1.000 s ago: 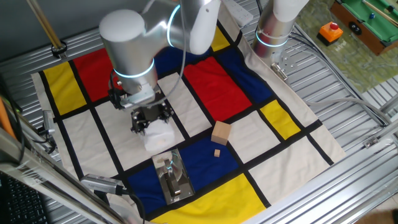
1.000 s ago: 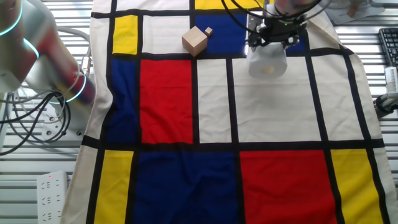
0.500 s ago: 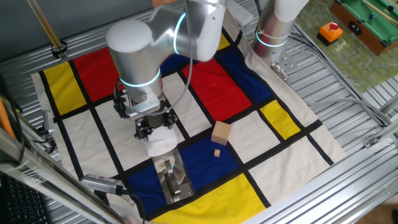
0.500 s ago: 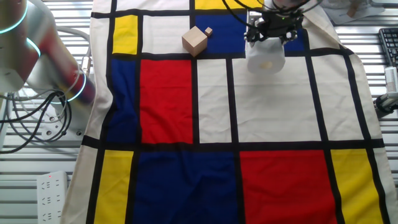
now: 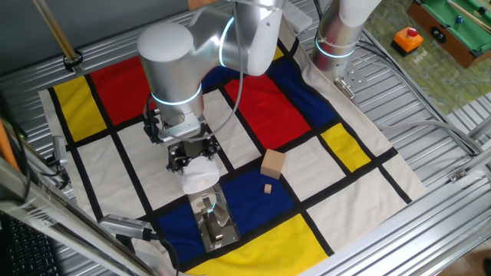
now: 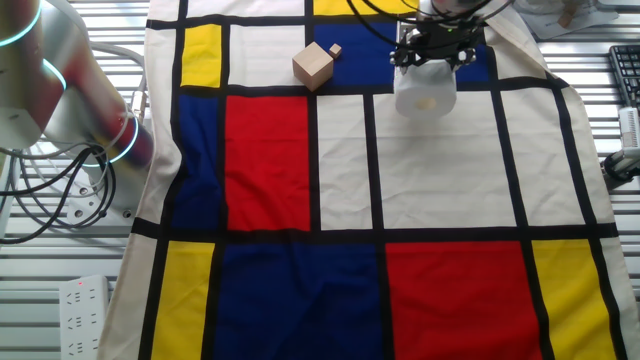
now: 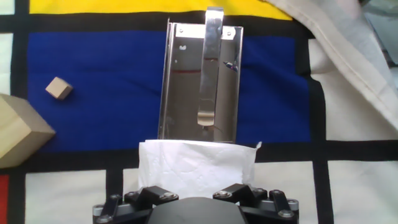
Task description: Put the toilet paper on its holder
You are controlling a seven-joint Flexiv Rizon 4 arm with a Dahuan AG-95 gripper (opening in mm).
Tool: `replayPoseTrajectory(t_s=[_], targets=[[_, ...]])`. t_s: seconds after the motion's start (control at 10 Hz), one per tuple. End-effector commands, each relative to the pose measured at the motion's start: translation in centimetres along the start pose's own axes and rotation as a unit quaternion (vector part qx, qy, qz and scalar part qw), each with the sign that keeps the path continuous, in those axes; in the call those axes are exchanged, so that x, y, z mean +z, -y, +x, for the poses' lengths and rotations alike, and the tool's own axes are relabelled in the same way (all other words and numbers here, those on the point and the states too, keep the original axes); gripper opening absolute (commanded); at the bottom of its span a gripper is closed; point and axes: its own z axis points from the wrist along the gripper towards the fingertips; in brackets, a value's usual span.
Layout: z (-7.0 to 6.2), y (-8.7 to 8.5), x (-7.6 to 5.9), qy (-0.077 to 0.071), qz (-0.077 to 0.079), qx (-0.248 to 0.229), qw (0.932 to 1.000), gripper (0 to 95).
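toilet paper (image 7: 196, 165) is clamped in the gripper (image 5: 192, 156), carried just short of the holder (image 7: 200, 81); bar end faces roll; threading onto the bar remains, by judgement.

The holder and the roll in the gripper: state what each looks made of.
The holder: polished metal, apparently chrome, since its plate mirrors the bar. The toilet paper: soft white embossed paper with a ragged edge, probably tissue.

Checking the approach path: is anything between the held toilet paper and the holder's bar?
Nothing. Hand view shows toilet paper at the holder plate's near edge.
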Motion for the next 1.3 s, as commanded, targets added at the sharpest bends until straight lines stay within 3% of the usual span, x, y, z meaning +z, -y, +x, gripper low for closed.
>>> replayPoseTrajectory(t_s=[0.1, 1.3], targets=[[0.34, -0.01, 0.38, 0.002, 0.001, -0.001, 1.0000, 0.0], [0.59, 0.00, 0.72, 0.000, 0.004, -0.013, 0.9999, 0.0]])
